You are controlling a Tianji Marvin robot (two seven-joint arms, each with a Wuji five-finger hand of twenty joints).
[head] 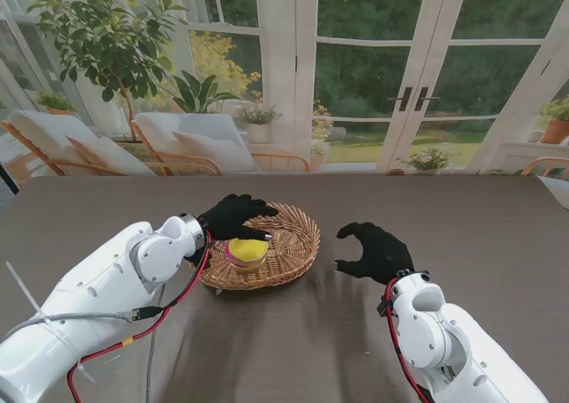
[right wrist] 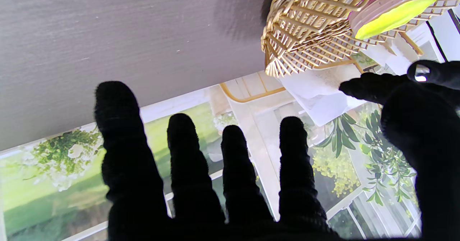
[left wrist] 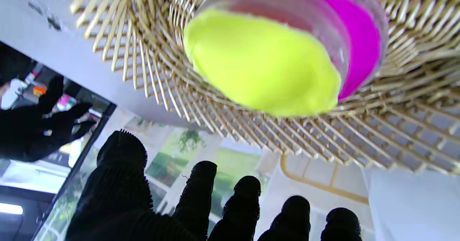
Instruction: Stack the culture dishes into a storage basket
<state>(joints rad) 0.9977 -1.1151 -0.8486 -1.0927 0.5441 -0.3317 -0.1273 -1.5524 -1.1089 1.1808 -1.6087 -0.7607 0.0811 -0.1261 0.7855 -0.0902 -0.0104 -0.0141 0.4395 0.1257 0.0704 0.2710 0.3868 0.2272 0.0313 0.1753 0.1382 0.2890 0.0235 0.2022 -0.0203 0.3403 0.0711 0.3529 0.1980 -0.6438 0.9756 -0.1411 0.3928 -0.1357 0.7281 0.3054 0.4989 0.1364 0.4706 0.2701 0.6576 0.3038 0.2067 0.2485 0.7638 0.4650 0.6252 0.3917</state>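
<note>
Counter (head: 293,341): a dark grey-brown surface is carrying everything, reaching from the near edge to the far windows.
Basket (head: 298,243): a round, shallow wicker storage basket is sitting left of centre on the counter, its open weave showing in the left wrist view (left wrist: 413,126) and its rim showing in the right wrist view (right wrist: 298,36).
Basket contents: two culture dishes are resting stacked in the middle of the basket floor.
Upper dish (head: 248,249): a clear round dish with a yellow-green filling is lying on top, shown also at (left wrist: 258,64) and (right wrist: 395,12).
Lower dish (head: 230,258): a clear dish with a magenta filling is peeking out beneath the yellow one, shown also at (left wrist: 363,43).
Left hand (head: 234,216): black-gloved, it is hovering over the basket's left side just above the stacked dishes, fingers spread apart and holding nothing; its fingertips (left wrist: 201,183) are showing separately with gaps between them.
Right hand (head: 373,252): black-gloved, it is hanging over bare counter just right of the basket, apart from it, fingers splayed and curled slightly, holding nothing; its fingers (right wrist: 187,154) are standing apart.
Writing: no label or brand is readable on the dishes or basket.
</note>
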